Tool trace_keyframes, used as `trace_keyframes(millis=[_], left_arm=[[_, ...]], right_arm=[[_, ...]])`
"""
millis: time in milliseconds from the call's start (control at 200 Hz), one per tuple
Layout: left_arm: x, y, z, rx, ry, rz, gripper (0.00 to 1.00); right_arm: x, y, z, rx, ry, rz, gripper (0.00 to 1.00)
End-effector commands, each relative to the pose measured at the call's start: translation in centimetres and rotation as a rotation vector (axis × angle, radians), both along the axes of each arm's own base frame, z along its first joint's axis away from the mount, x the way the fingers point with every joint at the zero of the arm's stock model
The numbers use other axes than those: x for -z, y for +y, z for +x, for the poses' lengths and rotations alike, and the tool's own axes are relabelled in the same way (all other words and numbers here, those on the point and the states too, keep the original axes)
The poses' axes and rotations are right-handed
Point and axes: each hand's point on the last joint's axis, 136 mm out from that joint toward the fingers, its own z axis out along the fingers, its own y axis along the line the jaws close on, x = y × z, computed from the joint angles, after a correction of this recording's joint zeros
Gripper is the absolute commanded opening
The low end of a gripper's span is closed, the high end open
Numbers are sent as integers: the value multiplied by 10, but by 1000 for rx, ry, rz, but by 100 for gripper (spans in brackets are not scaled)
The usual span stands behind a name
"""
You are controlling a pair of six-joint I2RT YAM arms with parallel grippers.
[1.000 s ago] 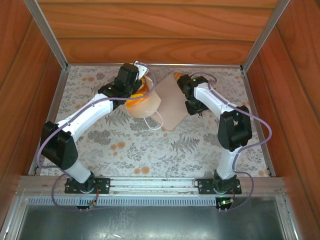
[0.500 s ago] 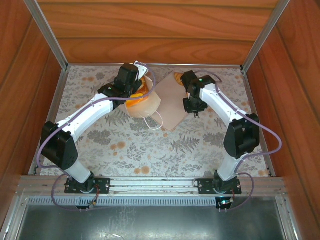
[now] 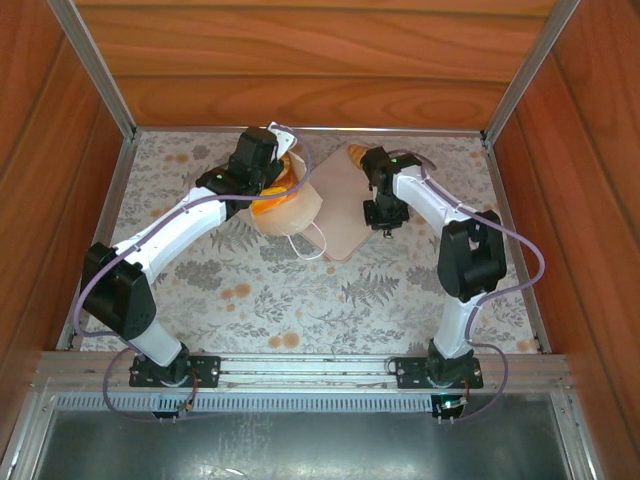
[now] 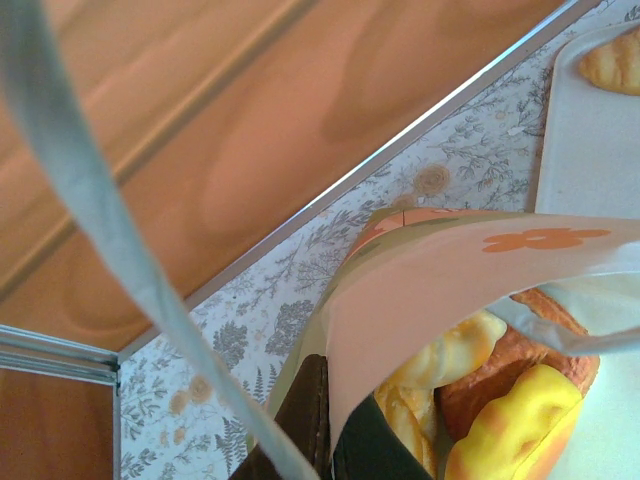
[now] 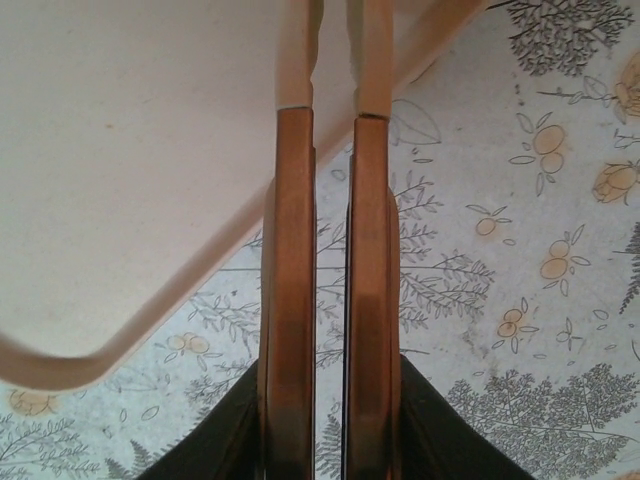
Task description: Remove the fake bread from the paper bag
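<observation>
The paper bag (image 3: 290, 205) lies tipped at the back of the table with its mouth facing up. My left gripper (image 3: 262, 165) is shut on the bag's rim (image 4: 420, 290), with the paper wall pinched between its fingers (image 4: 305, 420). Several golden pieces of fake bread (image 4: 480, 400) lie inside the bag. One more piece of bread (image 3: 358, 153) rests on the far corner of the pink tray (image 3: 340, 215). My right gripper (image 3: 384, 214) hangs over the tray's right edge, its fingers (image 5: 292, 250) a narrow gap apart with nothing between them.
A white cord handle (image 4: 100, 230) crosses the left wrist view, and another (image 3: 315, 240) trails in front of the bag. The tray's rounded edge (image 5: 150, 290) sits under the right gripper (image 5: 331, 50). Wooden walls and metal rails (image 3: 300, 128) enclose the floral tablecloth (image 3: 280, 290).
The right gripper's jaws have narrowed, and its arm has shifted slightly left over the tray. The left gripper and the bag have stayed put.
</observation>
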Motion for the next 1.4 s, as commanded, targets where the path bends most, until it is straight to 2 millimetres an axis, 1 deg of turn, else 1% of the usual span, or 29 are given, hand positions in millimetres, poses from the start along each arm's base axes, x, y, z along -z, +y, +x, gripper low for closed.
trace_keyframes(millis=[0, 160, 375, 480, 585, 810, 1130, 1289, 1394], left_arm=[[-18, -4, 2, 0, -40, -13, 0], [-17, -3, 2, -4, -39, -10, 0], [-19, -2, 1, -6, -44, -5, 0], [-20, -1, 1, -9, -47, -2, 0], [-20, 0, 1, -11, -48, -2, 0], [-19, -2, 1, -9, -46, -1, 0], [-17, -1, 2, -12, -43, 2, 0], [-16, -1, 2, -12, -43, 8, 0], [-15, -3, 3, -11, -39, 11, 0]], right_arm=[[3, -7, 3, 38, 0, 1, 31], [3, -15, 12, 68, -24, -7, 31], [9, -26, 23, 96, -31, -28, 29], [8, -32, 29, 109, -43, -49, 29], [7, -37, 32, 121, -50, -72, 29], [6, -42, 38, 136, -67, -72, 29], [13, -41, 50, 150, -67, -50, 28], [15, -35, 49, 145, -53, -20, 28], [9, -28, 45, 139, -47, 32, 27]])
